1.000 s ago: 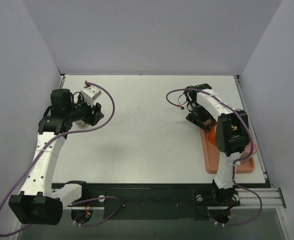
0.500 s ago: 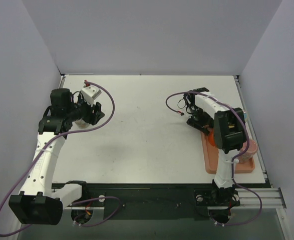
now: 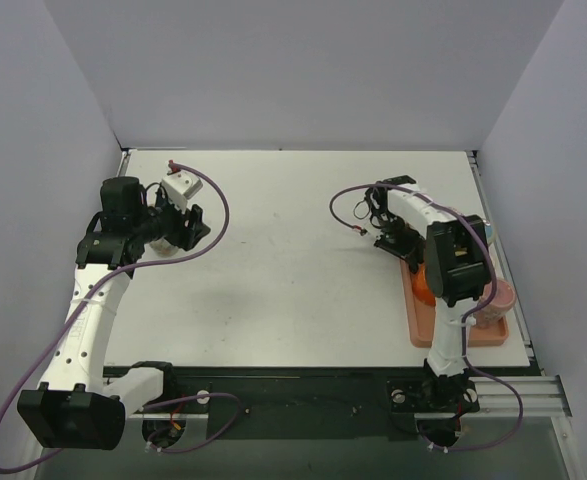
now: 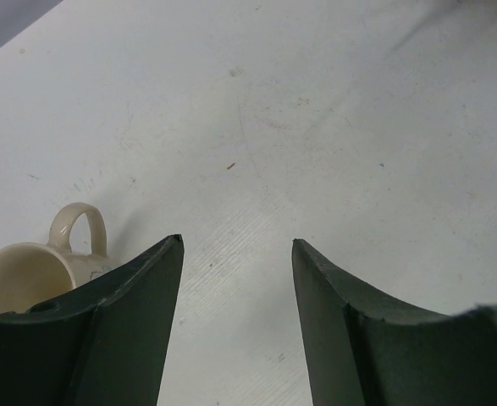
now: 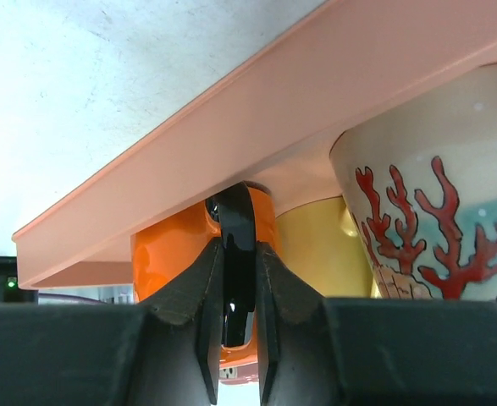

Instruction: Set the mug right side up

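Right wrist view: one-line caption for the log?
Right gripper shut on the black handle of the orange mug, beside a coral-patterned cup on the pink tray.

**A:** Where is the tray (image 3: 421, 325)?

**B:** On the worktop (image 3: 293, 250), along its right edge, toward the near side. 4 vessels are in it.

**A:** How do they lie?

**B:** The mug (image 5: 163, 258) is at the tray's far left. Its handle (image 5: 237, 220) is between the fingers of the right end effector (image 5: 237, 254). In the right wrist view, a second vessel (image 5: 316, 241) lies just right of the mug, and a cup (image 5: 434, 186) right of that.

**A:** And the left side?

**B:** Another mug (image 4: 19, 275) stands on the worktop, just left of the left end effector (image 4: 237, 245).
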Robot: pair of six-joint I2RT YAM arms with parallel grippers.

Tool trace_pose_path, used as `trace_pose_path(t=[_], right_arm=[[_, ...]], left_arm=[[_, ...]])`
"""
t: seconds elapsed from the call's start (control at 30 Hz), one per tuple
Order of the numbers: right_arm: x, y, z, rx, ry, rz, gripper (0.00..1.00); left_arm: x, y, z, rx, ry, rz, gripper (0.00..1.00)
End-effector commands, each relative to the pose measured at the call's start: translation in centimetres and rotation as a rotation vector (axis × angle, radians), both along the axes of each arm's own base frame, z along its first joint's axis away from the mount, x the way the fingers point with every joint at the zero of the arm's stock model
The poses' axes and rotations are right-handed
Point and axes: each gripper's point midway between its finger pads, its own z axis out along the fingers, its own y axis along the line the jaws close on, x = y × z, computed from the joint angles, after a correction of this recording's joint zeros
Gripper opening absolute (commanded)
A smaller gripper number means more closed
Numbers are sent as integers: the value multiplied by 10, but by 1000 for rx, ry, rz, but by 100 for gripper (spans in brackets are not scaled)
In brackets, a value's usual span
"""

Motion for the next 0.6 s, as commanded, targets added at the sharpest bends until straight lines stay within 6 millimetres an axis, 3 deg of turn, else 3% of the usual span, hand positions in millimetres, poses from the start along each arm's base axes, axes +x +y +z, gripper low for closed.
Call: trace_pose_path(t=[0.0, 0.23, 0.47, 0.57], right_arm=[[-9, 13, 38, 29, -98, -26, 0], [-12, 23, 102, 95, -440, -57, 0], [-23, 26, 128, 181, -639, -59, 0], [-15, 44, 140, 333, -763, -64, 0]], left_arm=[[-2, -10, 19, -33, -46, -58, 64], [-11, -18, 24, -66, -24, -101, 64], [-23, -33, 31, -114, -13, -174, 64], [-30, -42, 32, -145, 6, -220, 64]])
